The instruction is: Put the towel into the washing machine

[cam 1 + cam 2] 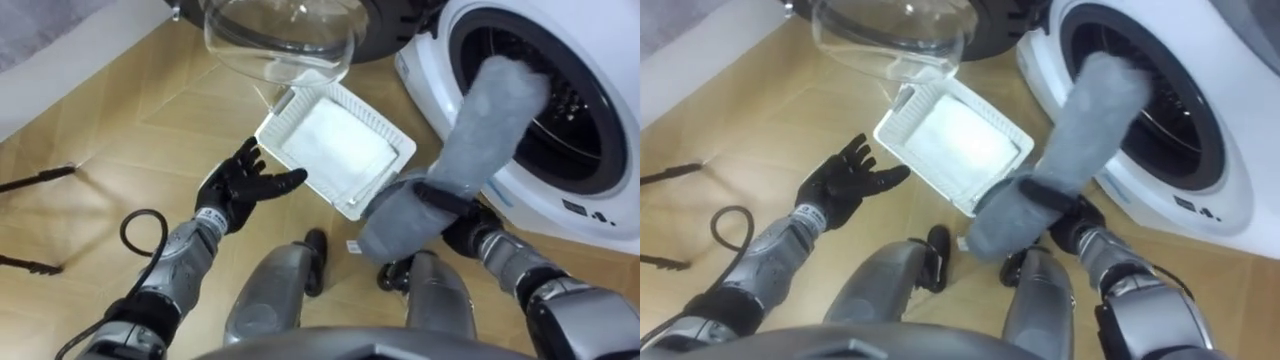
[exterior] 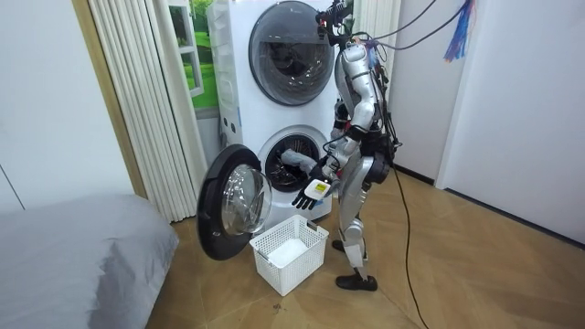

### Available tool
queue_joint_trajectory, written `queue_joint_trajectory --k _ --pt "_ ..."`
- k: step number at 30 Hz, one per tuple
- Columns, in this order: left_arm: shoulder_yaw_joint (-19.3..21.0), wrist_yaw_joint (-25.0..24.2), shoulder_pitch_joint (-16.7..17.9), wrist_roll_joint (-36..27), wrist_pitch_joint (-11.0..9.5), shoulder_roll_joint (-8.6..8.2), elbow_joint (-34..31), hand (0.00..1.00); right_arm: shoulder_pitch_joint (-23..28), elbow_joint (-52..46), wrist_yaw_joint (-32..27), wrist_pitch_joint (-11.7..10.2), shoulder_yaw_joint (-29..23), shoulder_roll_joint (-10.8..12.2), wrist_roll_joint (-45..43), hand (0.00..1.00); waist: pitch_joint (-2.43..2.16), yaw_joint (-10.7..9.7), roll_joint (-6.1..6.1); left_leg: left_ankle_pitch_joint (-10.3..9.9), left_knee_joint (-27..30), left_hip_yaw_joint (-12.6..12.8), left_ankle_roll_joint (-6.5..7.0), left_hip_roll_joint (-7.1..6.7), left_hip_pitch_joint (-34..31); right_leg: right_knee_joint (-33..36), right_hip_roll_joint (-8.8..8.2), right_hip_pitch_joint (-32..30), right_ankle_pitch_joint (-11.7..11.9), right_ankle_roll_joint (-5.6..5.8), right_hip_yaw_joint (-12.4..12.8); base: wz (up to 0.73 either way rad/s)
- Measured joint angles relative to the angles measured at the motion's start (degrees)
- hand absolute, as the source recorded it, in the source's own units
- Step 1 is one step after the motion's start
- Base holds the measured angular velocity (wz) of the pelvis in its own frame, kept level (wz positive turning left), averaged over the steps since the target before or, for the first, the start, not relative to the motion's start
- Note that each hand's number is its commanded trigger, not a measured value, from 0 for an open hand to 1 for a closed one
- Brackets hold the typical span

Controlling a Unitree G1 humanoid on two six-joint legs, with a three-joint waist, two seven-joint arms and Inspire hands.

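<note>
The robot stands on the light wooden floor (image 1: 120,130) right in front of the white front-loading washing machine (image 1: 600,215), the lower of two stacked machines in the room view. The machine's round glass door (image 1: 280,45) is swung open towards the room view's left.

The fluffy grey towel (image 1: 490,110) hangs half in and half out. Its upper end lies over the rim of the round opening and reaches into the dark drum, while its lower end droops outside, in front of the robot. The right hand (image 1: 468,228) is beneath the towel's lower part, with a dark finger curled across the cloth, so it grips the towel; the other fingers of this hand are covered by the fabric.

The left hand (image 1: 240,190) hovers over the floor, well apart from the towel, its fingers spread wide and holding nothing. Just beside it, between it and the machine, a white slatted plastic laundry basket (image 1: 392,128) sits on the floor below the open door.
</note>
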Motion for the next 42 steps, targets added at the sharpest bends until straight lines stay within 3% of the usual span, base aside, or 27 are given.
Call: queue_joint_trajectory --k 4,8,11,19,21,27,30,36,37,38,42 --pt "-0.31 1.2 0.23 1.96 0.57 -0.24 0.06 0.0 -0.09 0.57 0.03 0.14 0.02 -0.81 1.77 1.0 0.0 -0.02 0.0 0.06 -0.12 -0.05 0.1 -0.1 -0.01 0.32 -0.33 -0.01 -0.08 0.13 -0.16 0.03" --pt "-1.01 2.64 0.65 2.31 1.52 -0.83 0.1 0.0 -0.98 2.08 -0.01 2.31 -1.12 -0.98 4.15 1.0 0.03 -0.05 -0.05 0.3 -0.78 0.24 0.17 -0.26 -0.1 1.16 -0.71 -0.93 -0.19 0.16 0.33 0.0" --pt "-1.34 2.85 0.84 3.42 2.19 -1.39 0.22 0.0 -1.04 2.22 -0.04 2.53 -1.94 -1.04 6.53 1.0 0.06 -0.18 -0.08 0.48 -0.92 0.14 0.11 -0.98 -0.25 1.94 -1.08 -1.6 -0.6 0.03 0.68 0.02" --pt "-1.18 2.83 0.08 4.44 3.06 -1.43 -0.17 0.0 -3.72 2.13 -0.2 3.77 -8.87 -3.16 20.1 1.0 0.27 -0.68 -0.5 0.7 1.5 0.71 0.43 -1.83 -3.01 4.5 -2.8 -4.85 -1.18 -0.04 1.23 0.02" --pt "-1.13 3.21 0.42 4.26 3.28 -1.02 -1.14 0.0 -5.13 2.08 -1.01 3.84 -11.36 -4.24 24.13 1.0 0.62 -1.05 -1.16 0.83 1.75 1.15 0.64 -2.01 -3.38 5.49 -3.03 -5.75 -1.33 0.06 1.92 0.0" --pt "-1.55 6.26 0.85 4.32 3.39 0.4 -2.66 0.0 -8.07 0.73 -5.3 5.02 -12.5 -6.9 28.71 1.0 0.4 -1.98 -3.21 0.84 2.93 0.96 0.66 -2.07 -4.85 5.99 -3.01 -6.71 -1.23 0.04 1.75 0.03" --pt "-1.44 8.09 0.9 4.31 3.53 1.24 -4.3 0.0 -10.52 -0.77 -8.44 5.4 -13.33 -7.94 30.4 1.0 0.37 -2.92 -4.41 1.04 3.21 0.96 0.92 -2.1 -6.35 6.7 -3.81 -8.18 -1.23 -0.02 1.53 0.09" --pt "-1.2 10.6 0.66 4.57 3.62 1.4 -5.84 0.0 -13.13 -2.25 -13.69 6.23 -16.26 -8.58 32.57 1.0 0.12 -4.15 -5.92 1.12 3.94 1.94 1.06 -2.08 -6.89 7.25 -4.08 -8.4 -1.2 0.19 1.41 0.03" --pt "-1.19 10.86 0.48 4.6 3.65 1.4 -5.89 0.0 -13.14 -2.64 -14.34 6.26 -16.32 -8.58 32.86 0.38 0.13 -4.19 -5.94 1.13 3.97 1.95 1.09 -2.08 -6.91 7.29 -4.07 -8.4 -1.19 0.22 1.46 0.0" --pt "-1.07 11.46 0.38 4.75 3.66 1.43 -6.14 0.0 -13.35 -2.93 -15.3 6.31 -16.76 -8.58 33.26 0.0 0.14 -4.26 -6.02 1.14 4.02 1.96 1.1 -2.12 -6.88 7.33 -4.08 -8.4 -1.17 0.24 1.57 0.0" --pt "-0.83 13.1 -0.16 6.86 3.75 1.41 -6.41 0.0 -15.21 -2.98 -18.69 6.41 -16.85 -8.59 34.03 0.0 0.18 -4.69 -6.14 1.2 4.26 1.97 1.2 -2.13 -6.92 7.53 -4.02 -8.55 -1.18 0.25 1.88 0.0"
